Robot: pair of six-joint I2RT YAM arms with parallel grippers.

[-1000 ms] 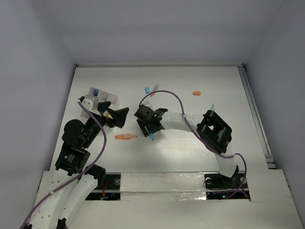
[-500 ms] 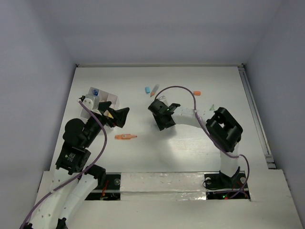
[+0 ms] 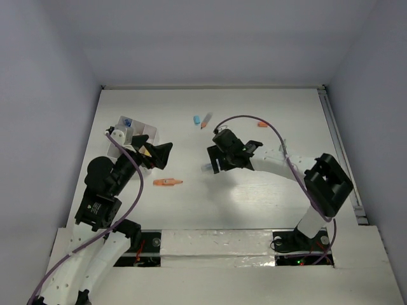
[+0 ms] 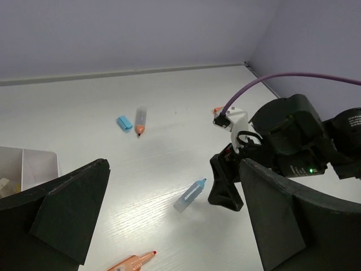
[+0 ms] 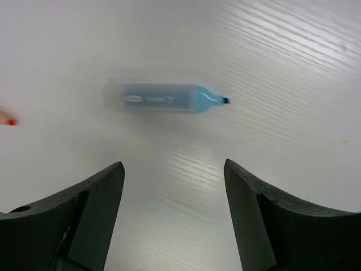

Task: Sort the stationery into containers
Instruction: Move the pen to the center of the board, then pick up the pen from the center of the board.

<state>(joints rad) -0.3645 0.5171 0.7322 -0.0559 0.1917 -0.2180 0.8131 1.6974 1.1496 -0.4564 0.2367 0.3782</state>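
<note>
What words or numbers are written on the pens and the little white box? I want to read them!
No words or numbers can be read in any view.
blue marker: a pale mark on its barrel, too blurred to read.
orange marker: too small to show any writing.
white box: no writing shows on its walls.

Top external: set high above and behind both arm bases, it looks down from far off on the whole white wood-grain table (image 3: pixel 254 203).
Left wrist: it sits high over the table's left side and faces across to the far right corner, with the left gripper's black fingers (image 4: pixel 62 209) along the bottom.
Right wrist: it hangs close over the tabletop and looks down between the right gripper's black fingers (image 5: pixel 84 220).
Shared: the pale blue uncapped marker pen (image 3: pixel 207 167) shows in all three views.
</note>
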